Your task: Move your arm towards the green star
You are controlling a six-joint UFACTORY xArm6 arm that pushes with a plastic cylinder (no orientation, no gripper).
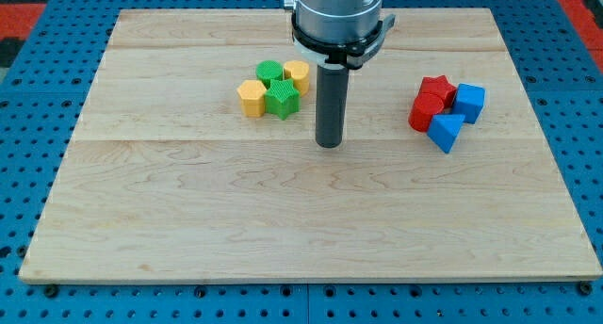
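I'm looking down at the wooden worktop (311,220), which is sitting on a blue perforated base (19,107). My rod is hanging from the grey arm (337,13) at the far middle, and my tip (328,145) is resting on the boards just right of the centre-left cluster. There are no jaws on this rig, only the straight dark rod, so there is nothing open or closed to report.

The green star (282,98) is sitting to the left of my tip and slightly farther back, near it but clearly not touching. It is packed in with three others: a green cylinder (269,73) is touching it on the far side, a yellow block (297,74) is sitting at its far right, and another yellow block (252,97), looking hexagonal, is pressing against its left. The star is the nearest of that group to my tip.

Over on the right, well apart from my tip, a second cluster is huddling together: a red star (436,87) at the far side, a red cylinder (425,111) on the left, a blue cube (469,103) on the right and a blue wedge-like block (446,131) nearest to me. All four are touching their neighbours.
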